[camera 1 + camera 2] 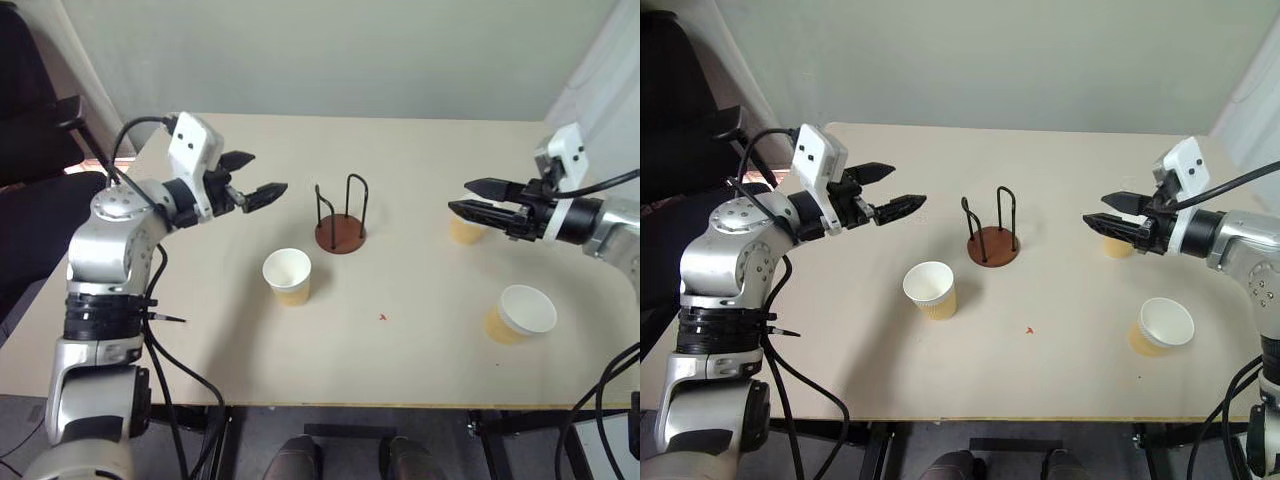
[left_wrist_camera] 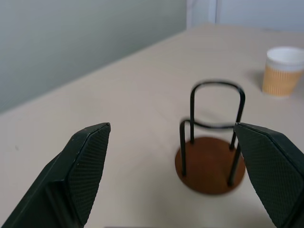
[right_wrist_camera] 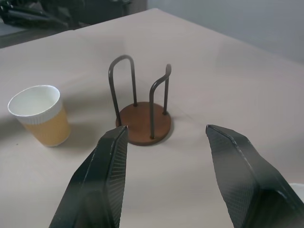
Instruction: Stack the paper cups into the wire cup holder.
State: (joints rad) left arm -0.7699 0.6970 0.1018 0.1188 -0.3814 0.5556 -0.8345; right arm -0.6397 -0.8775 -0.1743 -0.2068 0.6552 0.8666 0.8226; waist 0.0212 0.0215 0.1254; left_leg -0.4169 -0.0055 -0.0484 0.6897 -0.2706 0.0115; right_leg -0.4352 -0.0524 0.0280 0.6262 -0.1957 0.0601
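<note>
Evidently the wire cup holder [image 1: 341,225] stands empty between both open jaws.

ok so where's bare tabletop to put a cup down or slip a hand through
Widest bare stretch: the far side of the table, behind the wire cup holder. Also free: the front edge between the left cup and the near-right cup. Tightest on the right, where the right claw hangs in front of the third cup.
</note>
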